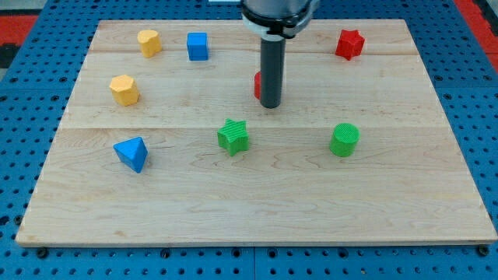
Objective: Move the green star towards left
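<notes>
While my tip [270,105] rests on the wooden board [257,210] a little above its middle, the blocks spread out across it from the view's left to the view's right as follows. Farthest left sit two yellow blocks: one yellow hexagonal block [124,89] at mid-height near the left edge, and a yellow heart-shaped block [149,43] above it toward the view's top. Below them, toward the view's bottom, lies a blue triangular block [131,153]. A blue cube [198,46] stands near the top edge, just right of the upper yellow one.

Next comes the green star [233,136], lying near the board's centre. It is below my tip and slightly to the view's left of it, close but not touching, with bare wood showing between them.

A red block [257,85] peeks out at the left side of the rod, mostly hidden behind it, so its shape cannot be told. I carry no jaws, only the straight dark rod, so nothing is clamped.

Farther right, a green cylinder [344,140] stands level with the star, well apart from it. A red star [350,43] sits near the top right.
</notes>
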Controlling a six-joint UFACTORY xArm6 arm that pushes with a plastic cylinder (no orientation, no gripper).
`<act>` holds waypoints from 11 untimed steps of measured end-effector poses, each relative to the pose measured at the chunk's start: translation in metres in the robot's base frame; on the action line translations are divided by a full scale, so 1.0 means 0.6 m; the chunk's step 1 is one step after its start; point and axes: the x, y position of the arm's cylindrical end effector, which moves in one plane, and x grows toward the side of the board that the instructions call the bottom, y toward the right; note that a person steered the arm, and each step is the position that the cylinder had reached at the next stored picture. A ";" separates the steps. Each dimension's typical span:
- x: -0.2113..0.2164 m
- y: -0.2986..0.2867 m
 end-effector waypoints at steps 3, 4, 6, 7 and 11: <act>0.057 0.000; 0.083 0.000; 0.115 0.000; 0.115 -0.008; 0.118 -0.152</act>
